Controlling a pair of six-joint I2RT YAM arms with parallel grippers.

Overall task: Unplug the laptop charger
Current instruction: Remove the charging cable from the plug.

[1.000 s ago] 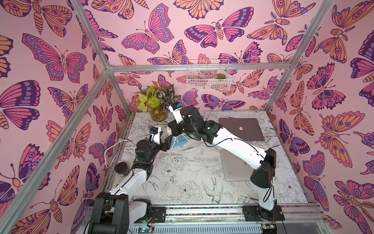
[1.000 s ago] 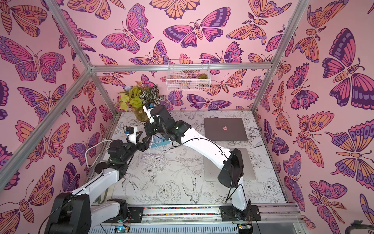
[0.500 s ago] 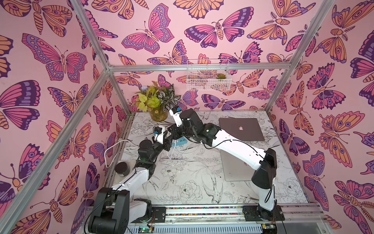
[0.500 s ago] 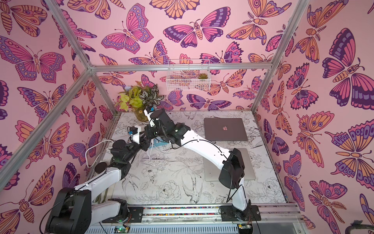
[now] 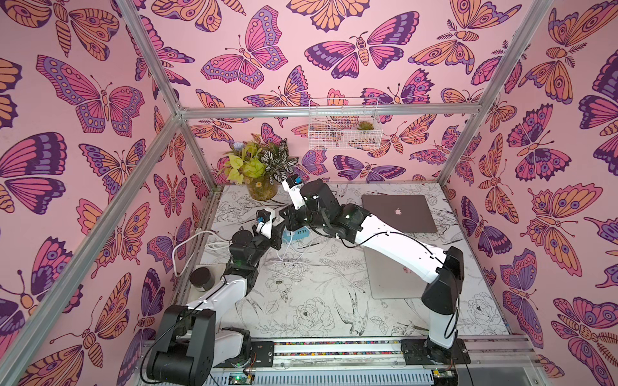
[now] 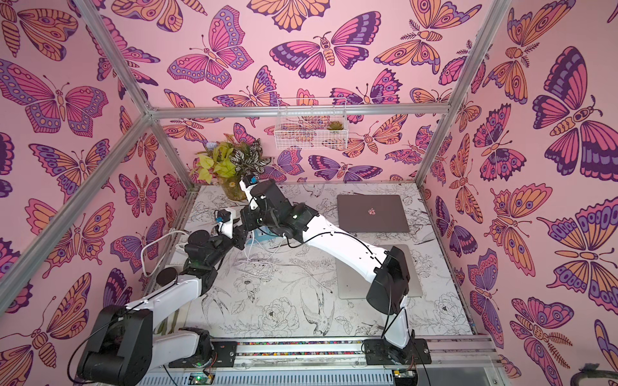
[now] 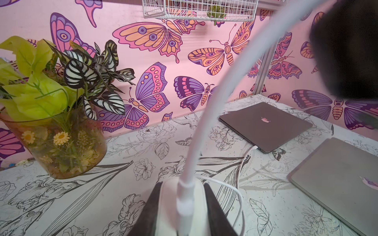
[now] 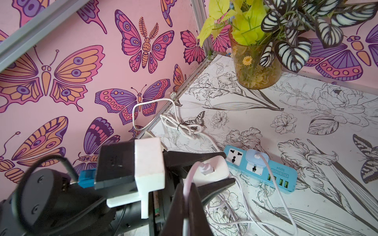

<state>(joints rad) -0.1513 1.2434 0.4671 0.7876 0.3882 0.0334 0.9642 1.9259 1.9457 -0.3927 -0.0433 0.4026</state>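
Note:
The white charger brick (image 8: 210,169) sits between the black fingers of my left gripper (image 7: 182,196), which is shut on it beside the end of the blue power strip (image 8: 259,169). A white cable (image 7: 206,114) leaves the brick's port and rises into my right gripper (image 8: 187,190), shut on that cable just above the brick. In both top views the two grippers (image 5: 277,235) (image 6: 249,224) meet over the strip (image 5: 296,234) at the back left. A second white plug (image 8: 256,158) stands in the strip. The dark laptop (image 7: 266,124) has a white cable end (image 7: 254,147) in its side.
A glass vase of plants (image 5: 262,190) stands behind the grippers in the back left corner. A silver laptop (image 5: 391,277) lies under my right arm. Loose white cable loops (image 5: 291,260) lie in front of the strip. A black jar (image 5: 200,277) stands at the left edge.
My left arm has reached forward to the strip and its jaws have closed in on the charger brick. The right gripper has stayed shut on the cable.

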